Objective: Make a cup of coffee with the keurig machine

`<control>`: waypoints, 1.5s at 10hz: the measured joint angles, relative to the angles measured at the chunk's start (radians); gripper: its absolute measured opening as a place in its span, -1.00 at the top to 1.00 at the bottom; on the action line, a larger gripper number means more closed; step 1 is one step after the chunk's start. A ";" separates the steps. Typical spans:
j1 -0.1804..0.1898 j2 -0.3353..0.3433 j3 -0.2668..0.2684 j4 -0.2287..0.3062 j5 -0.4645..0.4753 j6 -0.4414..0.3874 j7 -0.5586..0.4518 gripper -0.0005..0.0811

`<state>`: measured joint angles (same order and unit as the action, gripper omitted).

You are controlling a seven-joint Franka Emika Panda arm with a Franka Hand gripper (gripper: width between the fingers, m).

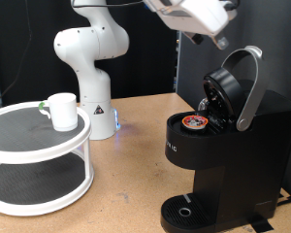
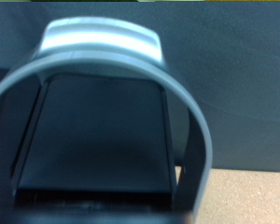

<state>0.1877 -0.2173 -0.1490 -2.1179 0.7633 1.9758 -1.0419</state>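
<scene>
The black keurig machine [image 1: 223, 165] stands at the exterior view's right with its lid raised on the silver-grey arched handle [image 1: 250, 87]. A small pod with a reddish top [image 1: 194, 121] sits in the open chamber. The white cup [image 1: 61, 110] stands on a white round two-tier stand [image 1: 39, 146] at the left. My gripper [image 1: 219, 41] hangs at the top, just above and left of the raised handle, and touches nothing I can see. The wrist view shows the handle [image 2: 101, 42] and the black lid [image 2: 93, 140] close up; no fingers show there.
The white robot arm base [image 1: 92, 68] stands at the back, between the stand and the machine. The round drip tray [image 1: 187, 212] at the machine's foot holds nothing. The wooden tabletop [image 1: 126, 175] lies between the stand and the machine.
</scene>
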 joint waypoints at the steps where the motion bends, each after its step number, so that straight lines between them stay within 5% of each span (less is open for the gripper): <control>1: 0.007 0.006 0.020 0.003 0.001 0.013 0.021 -0.98; 8: 0.027 0.031 0.115 0.005 0.008 0.098 0.097 -0.98; 9: 0.031 0.033 0.127 0.005 0.013 0.111 0.104 -0.75; 10: 0.032 0.034 0.140 0.006 0.019 0.123 0.110 -0.30; 11: 0.034 0.034 0.150 0.006 0.023 0.131 0.116 -0.30; 12: 0.035 0.034 0.159 0.006 0.026 0.137 0.124 0.06; 13: 0.036 0.034 0.168 0.006 0.027 0.143 0.129 0.06; 14: 0.036 0.034 0.178 0.006 0.029 0.158 0.130 0.50; 15: 0.037 0.034 0.189 0.006 0.031 0.173 0.130 0.50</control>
<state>0.2251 -0.1829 0.0398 -2.1122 0.7939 2.1483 -0.9123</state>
